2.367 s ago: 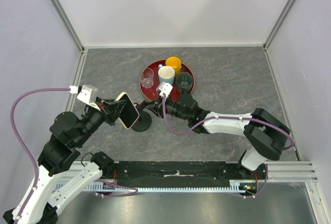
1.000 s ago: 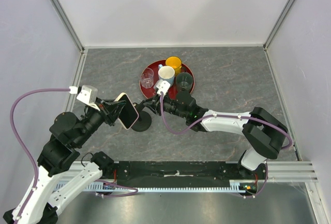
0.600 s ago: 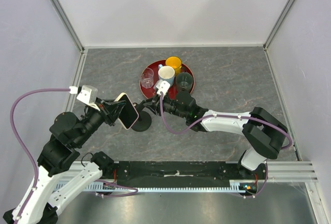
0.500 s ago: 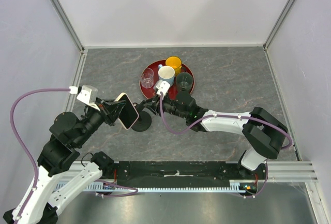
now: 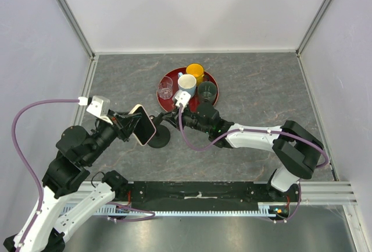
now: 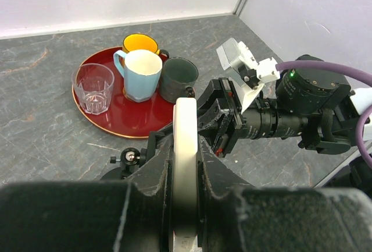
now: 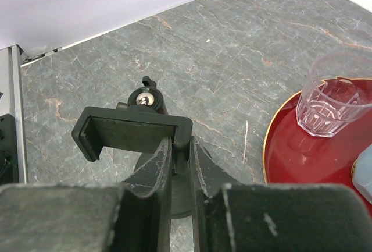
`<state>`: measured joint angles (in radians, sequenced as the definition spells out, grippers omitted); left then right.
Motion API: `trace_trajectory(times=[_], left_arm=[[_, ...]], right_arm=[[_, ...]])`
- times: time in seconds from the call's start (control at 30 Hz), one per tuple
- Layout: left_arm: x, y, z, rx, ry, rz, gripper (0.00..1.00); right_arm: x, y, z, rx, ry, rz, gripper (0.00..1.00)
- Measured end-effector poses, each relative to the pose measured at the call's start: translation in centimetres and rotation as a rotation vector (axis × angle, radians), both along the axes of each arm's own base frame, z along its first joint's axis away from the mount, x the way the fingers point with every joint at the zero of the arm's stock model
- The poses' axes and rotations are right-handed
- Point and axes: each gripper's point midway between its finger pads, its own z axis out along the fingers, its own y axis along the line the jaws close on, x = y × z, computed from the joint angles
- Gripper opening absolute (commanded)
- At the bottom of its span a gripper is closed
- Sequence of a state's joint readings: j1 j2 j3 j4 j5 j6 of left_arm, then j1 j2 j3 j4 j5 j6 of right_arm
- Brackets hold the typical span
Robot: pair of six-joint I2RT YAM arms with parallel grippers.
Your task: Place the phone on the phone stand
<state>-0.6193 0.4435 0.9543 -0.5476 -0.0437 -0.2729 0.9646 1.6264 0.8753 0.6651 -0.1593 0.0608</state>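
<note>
Right arm's crept in and now sits frozen: my right hand (image 7: 179,160) stays pinched on the small black disc-based phone stand (image 7: 131,131) toward the grey stone counter's (image 5: 261,89) left edge, while my left hand (image 6: 185,167) still clamps the slim pink-rimmed, black-screened phone (image 6: 185,125) just above it, so I judge seating is next.

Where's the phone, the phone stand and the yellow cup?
the phone (image 5: 143,126), top external view, middle of its black screen.
the phone stand (image 7: 131,131), right wrist view, its clamp holder.
the yellow cup (image 6: 141,43), left wrist view, inside its rim.
</note>
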Motion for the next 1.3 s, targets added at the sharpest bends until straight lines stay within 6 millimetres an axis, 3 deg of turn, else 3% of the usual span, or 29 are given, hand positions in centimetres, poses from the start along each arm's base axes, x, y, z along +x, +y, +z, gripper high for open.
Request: trace_trajectory(times=[0.2, 0.57, 0.77, 1.1, 1.3], left_arm=[[0.0, -1.1, -0.4, 0.015, 0.014, -0.050, 0.02], [-1.8, -9.8, 1.0, 0.075, -0.145, -0.585, 0.02], [-1.3, -12.8, -1.7, 0.164, -0.161, -0.777, 0.02], [0.8, -13.5, -7.0, 0.260, -0.259, -0.767, 0.02], [2.7, -13.3, -6.9, 0.285, -0.319, -0.681, 0.02]], right_arm=[[0.2, 0.1, 0.1, -0.022, 0.017, 0.003, 0.00], [1.3, 0.1, -0.1, -0.069, 0.093, 0.232, 0.00], [1.1, 0.1, -0.3, -0.091, 0.122, 0.320, 0.00], [0.1, 0.0, -0.3, -0.085, 0.152, 0.387, 0.00], [0.1, 0.0, -0.3, -0.080, 0.161, 0.383, 0.00]])
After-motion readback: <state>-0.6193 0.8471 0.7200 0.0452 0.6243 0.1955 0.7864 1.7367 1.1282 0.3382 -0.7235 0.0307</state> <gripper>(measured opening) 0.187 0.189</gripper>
